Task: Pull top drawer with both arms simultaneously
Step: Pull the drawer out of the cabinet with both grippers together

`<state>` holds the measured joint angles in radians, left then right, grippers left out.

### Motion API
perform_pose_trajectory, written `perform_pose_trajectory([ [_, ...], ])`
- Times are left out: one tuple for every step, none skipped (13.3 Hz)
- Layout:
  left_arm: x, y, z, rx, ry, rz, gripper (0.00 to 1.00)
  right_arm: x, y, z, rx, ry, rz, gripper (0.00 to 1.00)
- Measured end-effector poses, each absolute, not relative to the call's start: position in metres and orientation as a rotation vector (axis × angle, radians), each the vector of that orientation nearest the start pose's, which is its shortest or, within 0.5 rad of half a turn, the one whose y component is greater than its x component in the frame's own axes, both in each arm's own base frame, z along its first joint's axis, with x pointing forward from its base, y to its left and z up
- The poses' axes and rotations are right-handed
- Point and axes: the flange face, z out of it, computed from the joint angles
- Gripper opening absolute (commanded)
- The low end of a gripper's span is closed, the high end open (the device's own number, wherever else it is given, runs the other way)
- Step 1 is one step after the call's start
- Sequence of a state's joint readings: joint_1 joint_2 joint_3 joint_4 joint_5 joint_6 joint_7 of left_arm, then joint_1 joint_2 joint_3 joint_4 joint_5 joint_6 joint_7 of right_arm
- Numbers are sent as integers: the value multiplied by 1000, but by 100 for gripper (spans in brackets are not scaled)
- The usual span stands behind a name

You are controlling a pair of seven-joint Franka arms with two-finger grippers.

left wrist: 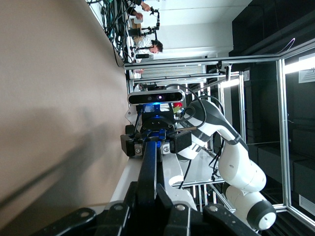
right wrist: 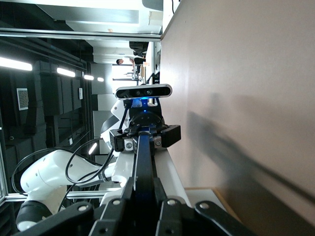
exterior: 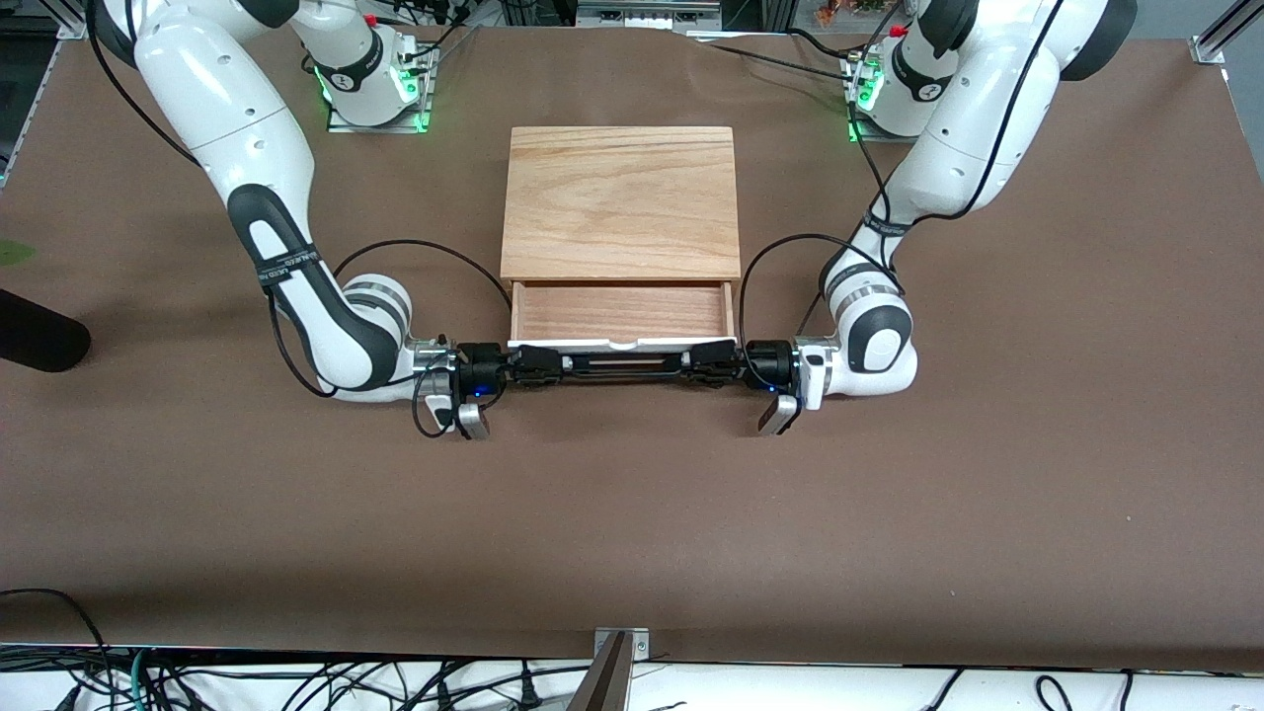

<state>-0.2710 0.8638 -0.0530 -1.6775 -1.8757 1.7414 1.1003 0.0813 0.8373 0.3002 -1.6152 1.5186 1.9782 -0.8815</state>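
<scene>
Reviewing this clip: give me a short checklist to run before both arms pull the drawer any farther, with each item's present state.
1. Left gripper shut on the long black wire bar handle, at its end toward the left arm: ok.
2. Right gripper shut on the same handle, at its end toward the right arm: ok.
3. Shallow top drawer with white front panel partly out, reddish wood inside showing: ok.
4. Drawer front parallel to the cabinet's light wood-grain top slab, no skew seen: ok.
5. Brown table nearer the front camera bare of obstacles: ok.
6. Remaining drawer travel: cannot tell.
</scene>
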Motion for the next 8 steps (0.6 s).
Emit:
perform_pose_trajectory([
  [609, -288, 139, 1504, -29, 102, 0, 629, 287, 177, -1692, -69, 19, 0],
  [615, -288, 139, 1501, -25, 101, 0, 634, 287, 177, -1691, -69, 11, 0],
  [621, -288, 139, 1501, -24, 102, 0, 639, 287, 177, -1689, -68, 5, 0],
  [625, -288, 138, 1501, -22, 100, 0, 643, 287, 176, -1686, -65, 1, 0],
  [630, -288, 138, 1500, -20, 98, 0, 647, 287, 176, -1684, -63, -3, 0],
  [634, -288, 138, 1500, -19, 95, 0, 650, 287, 175, -1682, -58, -4, 0],
  [638, -289, 137, 1500, -16, 88, 0, 652, 286, 174, -1681, -52, -3, 0],
  [640, -289, 136, 1501, -12, 81, 0, 653, 286, 172, -1680, -45, 0, 0],
])
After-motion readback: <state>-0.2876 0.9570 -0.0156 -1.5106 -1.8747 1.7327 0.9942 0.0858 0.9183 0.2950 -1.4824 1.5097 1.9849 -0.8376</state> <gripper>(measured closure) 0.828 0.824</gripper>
